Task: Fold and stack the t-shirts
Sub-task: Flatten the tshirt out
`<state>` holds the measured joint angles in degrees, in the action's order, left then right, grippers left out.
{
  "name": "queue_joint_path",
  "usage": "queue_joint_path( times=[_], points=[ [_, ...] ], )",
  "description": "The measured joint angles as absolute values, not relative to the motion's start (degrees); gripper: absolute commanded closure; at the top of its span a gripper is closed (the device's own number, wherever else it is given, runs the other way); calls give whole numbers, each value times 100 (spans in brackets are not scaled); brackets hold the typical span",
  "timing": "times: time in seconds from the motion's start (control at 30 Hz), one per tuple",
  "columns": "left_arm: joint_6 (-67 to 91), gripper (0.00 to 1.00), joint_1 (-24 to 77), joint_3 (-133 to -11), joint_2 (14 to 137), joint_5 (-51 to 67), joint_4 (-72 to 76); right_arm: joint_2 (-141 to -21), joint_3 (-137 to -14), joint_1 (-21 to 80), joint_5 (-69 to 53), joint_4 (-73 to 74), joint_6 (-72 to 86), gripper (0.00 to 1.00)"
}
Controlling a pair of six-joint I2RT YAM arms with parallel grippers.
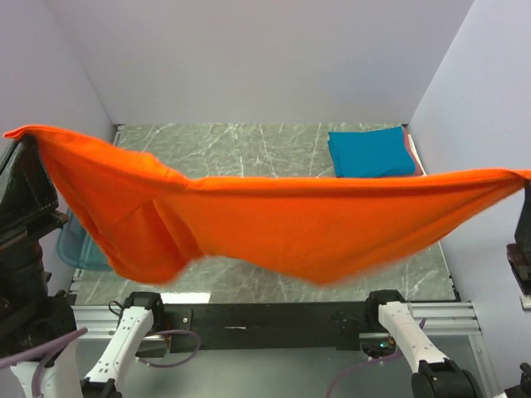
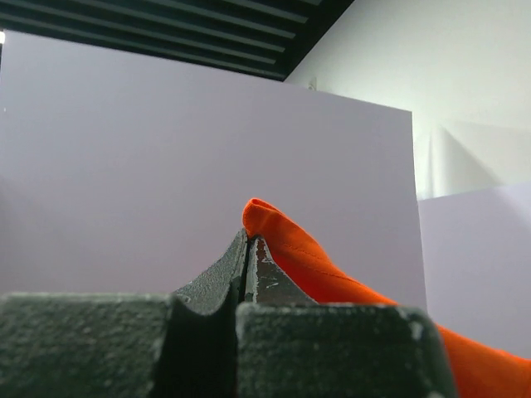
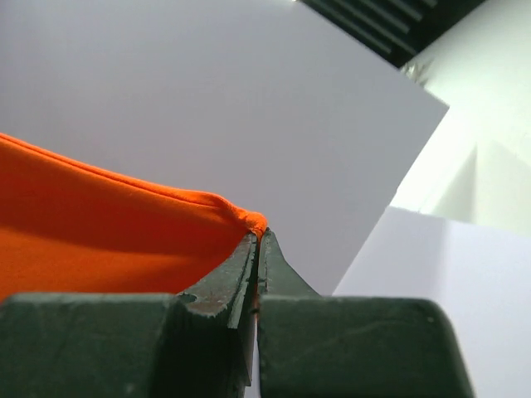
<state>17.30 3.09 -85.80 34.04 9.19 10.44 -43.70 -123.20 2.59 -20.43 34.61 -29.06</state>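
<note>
A bright orange t-shirt [image 1: 290,220] hangs stretched in the air across the whole table, sagging in the middle. My left gripper [image 2: 249,240] is shut on one corner of it [image 2: 274,228] high at the far left. At the far right edge my right gripper [image 3: 257,236] pinches the other corner [image 3: 249,220], jaws shut on the cloth. A folded teal blue t-shirt [image 1: 371,152] lies at the back right of the table, on top of a pink one whose edge [image 1: 410,141] just shows.
A translucent blue tub [image 1: 79,245] sits at the table's left edge, partly hidden by the orange cloth. The marble table top [image 1: 249,149] is walled by pale panels behind and on both sides. The arm bases stand on the black rail [image 1: 265,315] at the near edge.
</note>
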Motion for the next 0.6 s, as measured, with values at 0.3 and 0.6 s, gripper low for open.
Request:
queue_joint_path(
  times=[0.3,0.6],
  points=[
    [1702,100,309,-7345,3828,947,1232,-4397,-9745,257,-1636,2978,-3057,100],
    [1531,100,309,-5662,7782,1081,1881,-6027,-5489,69,-1649,1098,-3273,100]
  ],
)
